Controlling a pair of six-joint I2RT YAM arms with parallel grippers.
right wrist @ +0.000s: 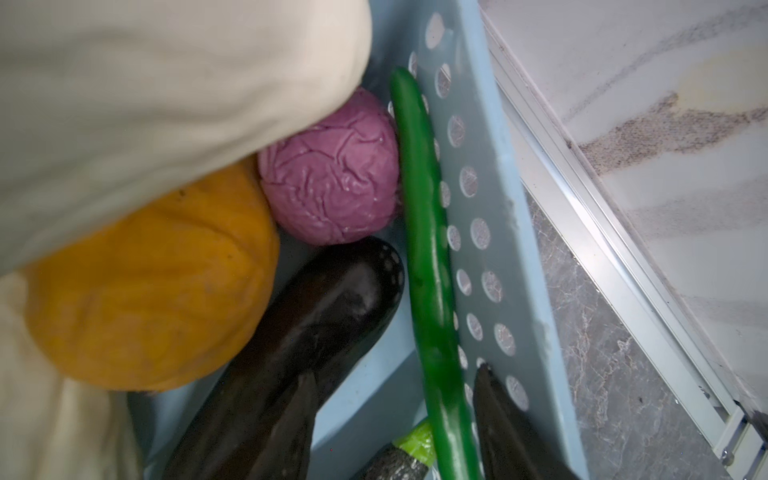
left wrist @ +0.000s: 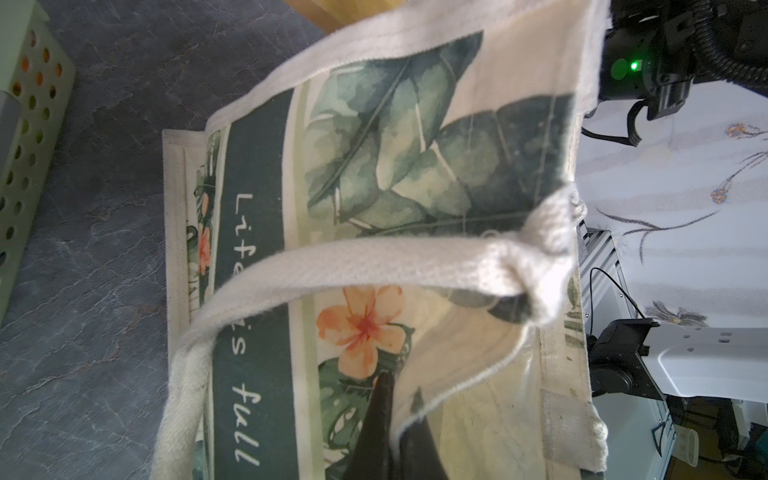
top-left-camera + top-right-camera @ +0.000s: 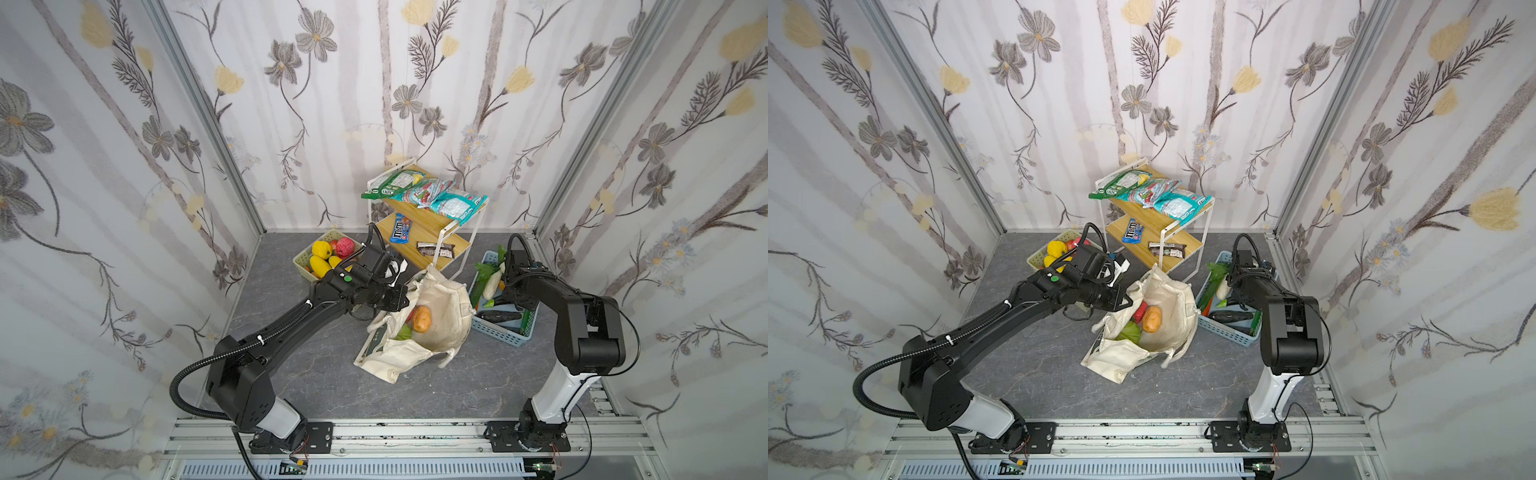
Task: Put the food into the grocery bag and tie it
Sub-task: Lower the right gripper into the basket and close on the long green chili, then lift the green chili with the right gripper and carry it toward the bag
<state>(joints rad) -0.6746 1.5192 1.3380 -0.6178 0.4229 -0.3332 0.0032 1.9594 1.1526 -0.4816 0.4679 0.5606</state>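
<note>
Pinched a fold of the grocery bag (image 3: 444,307) at its rim in the left jaws, closed flat on the canvas, with the fingertips (image 2: 376,415) dark against the leaf print in the left wrist view. Found the bag slumped on the counter (image 3: 316,374) between the arms, mouth gaping upward. Saw an orange-brown piece (image 3: 422,319) and a green piece (image 3: 402,332) of the food already inside. Placed its flank just beside the blue basket (image 3: 505,337); could not tell whether touching.

Had the right jaws down in that basket, spread partway and holding nothing, one finger (image 1: 498,415) close to the perforated wall. Saw a long green pepper (image 1: 419,232) lying between the two fingers, its long axis running along the basket wall and straight out ahead of the jaws, so across their closing line. Noted a dark eggplant (image 1: 324,324) hard against it on the inner side, with a purple cabbage (image 1: 332,174) and an orange squash (image 1: 158,291) beyond.

Judged the pepper the likely pick: a squeeze, a lift, then a short carry across to the open mouth. Judged the right arm (image 3: 552,291) nearer by far, with the left tied up at the bag. Feared catching the eggplant in the same squeeze.
</note>
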